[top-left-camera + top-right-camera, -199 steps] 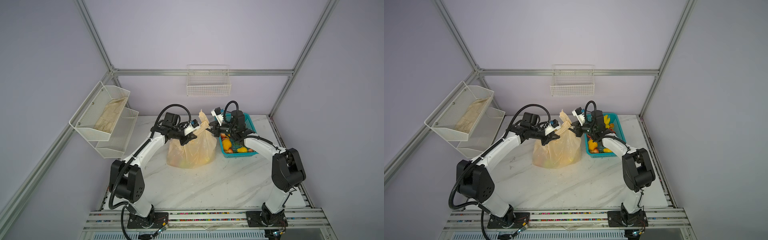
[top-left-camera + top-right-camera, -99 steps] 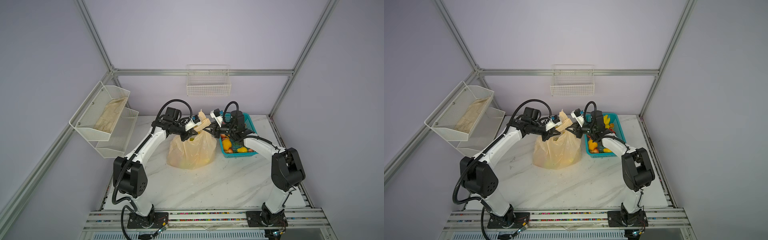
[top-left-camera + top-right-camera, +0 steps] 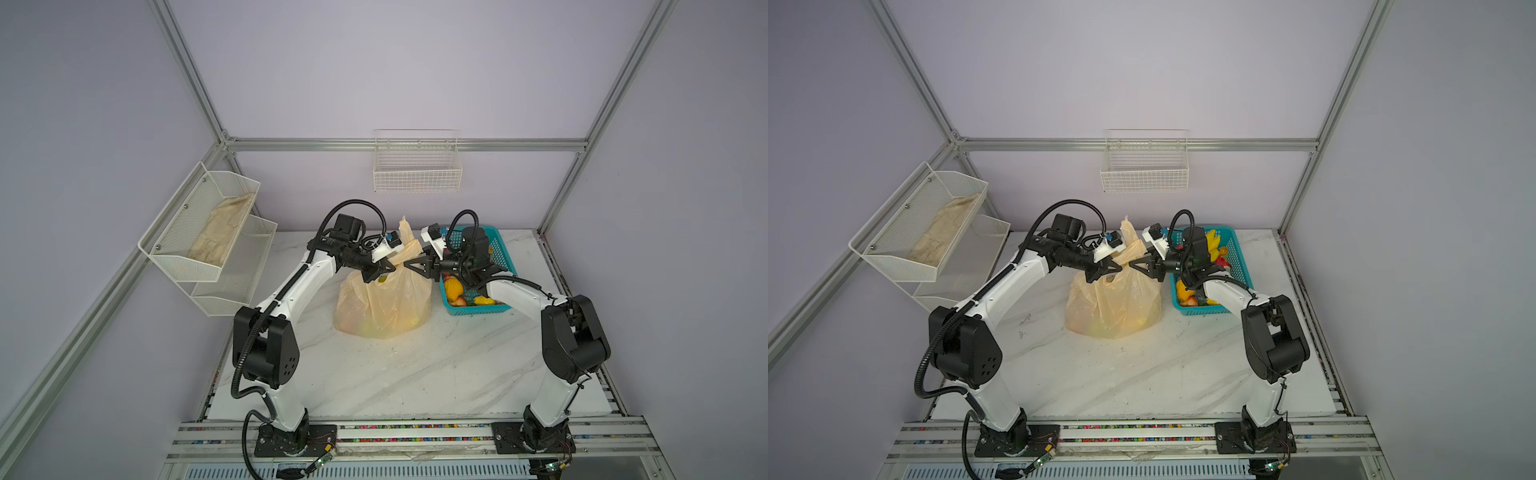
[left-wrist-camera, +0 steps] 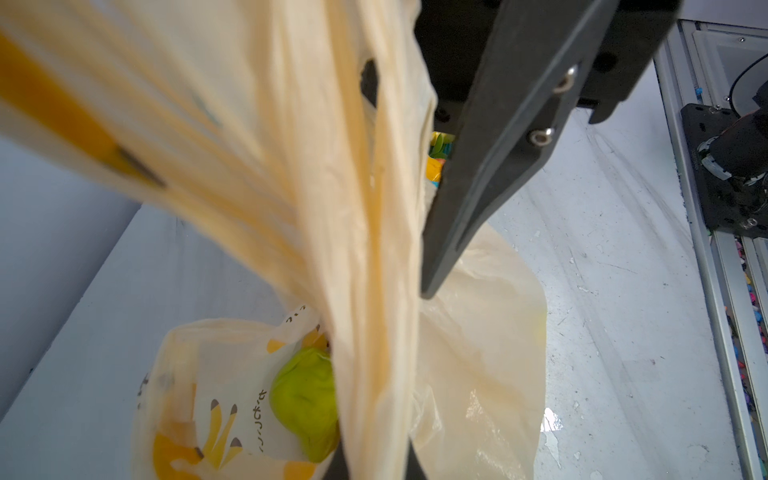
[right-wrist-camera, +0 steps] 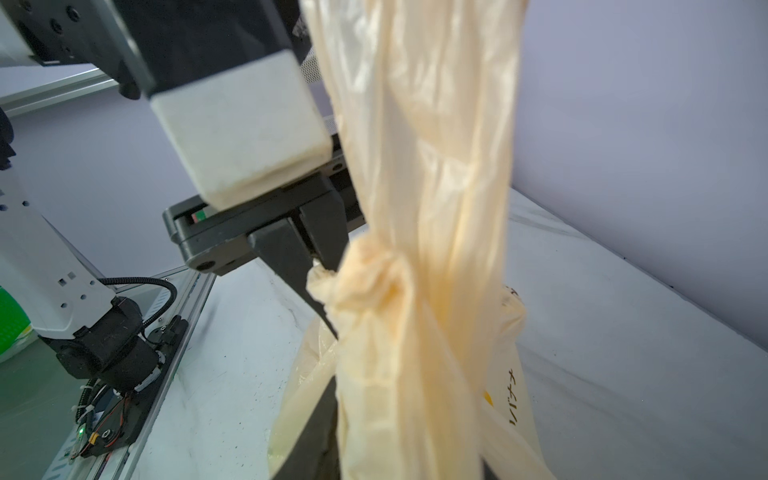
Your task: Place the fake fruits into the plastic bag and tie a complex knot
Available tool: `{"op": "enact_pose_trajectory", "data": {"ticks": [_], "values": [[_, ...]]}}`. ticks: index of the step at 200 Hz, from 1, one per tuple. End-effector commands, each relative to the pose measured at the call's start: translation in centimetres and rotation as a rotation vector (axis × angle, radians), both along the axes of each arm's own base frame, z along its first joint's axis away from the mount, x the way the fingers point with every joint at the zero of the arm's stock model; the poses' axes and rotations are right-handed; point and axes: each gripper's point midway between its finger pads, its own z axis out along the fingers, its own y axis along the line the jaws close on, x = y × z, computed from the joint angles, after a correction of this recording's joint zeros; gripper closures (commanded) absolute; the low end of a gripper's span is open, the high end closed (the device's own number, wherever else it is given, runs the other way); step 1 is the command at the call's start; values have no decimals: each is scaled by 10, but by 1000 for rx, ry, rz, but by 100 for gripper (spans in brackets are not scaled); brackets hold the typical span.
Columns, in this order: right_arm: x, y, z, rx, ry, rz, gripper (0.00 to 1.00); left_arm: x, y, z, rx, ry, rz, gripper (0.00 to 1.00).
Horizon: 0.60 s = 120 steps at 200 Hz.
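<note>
Now, compared with one second ago, the left arm has shifted a little and the two claws stand closer together above the bag (image 3: 382,307). The bag itself sits in the same place on the tabletop (image 3: 395,374), in the middle of both top views.

The left claw (image 3: 384,269) is closed. It pinches the twisted handle strip (image 4: 365,291) of the bag, just beside the knot (image 5: 374,286). The right claw (image 3: 409,265) was closed on the strip before. Its jaws are now parted and the strip passes between them, with one dark finger (image 4: 478,187) just beside the plastic.

Inside the bag a green pear (image 4: 305,399) shows next to the strip. More fruits (image 3: 455,289) lie in the teal basket (image 3: 482,309), to the right of the bag. The right arm reaches over this basket and hides part of it.

At the left of the frame a white shelf (image 3: 232,282) holds a beige cloth (image 3: 220,232). A wire basket (image 3: 417,170) hangs on the back wall. In both wrist views the raised strip covers the centre of the frame and hides most of the bag's mouth.
</note>
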Motion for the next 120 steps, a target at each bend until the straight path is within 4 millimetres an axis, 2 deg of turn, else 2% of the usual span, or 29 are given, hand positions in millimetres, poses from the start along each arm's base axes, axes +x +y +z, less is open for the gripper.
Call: {"op": "enact_pose_trajectory", "data": {"ticks": [1,95,104,120], "values": [[-4,0,11,34,-69,36,66,8,-5,34,-13,-100,-23,100],[5,4,21,78,-61,20,62,10,-2,34,16,-115,-28,100],[6,4,21,78,-60,21,61,10,-2,34,16,-116,-28,100],[7,5,21,78,-62,24,51,10,-2,35,14,-117,-29,100]]}}
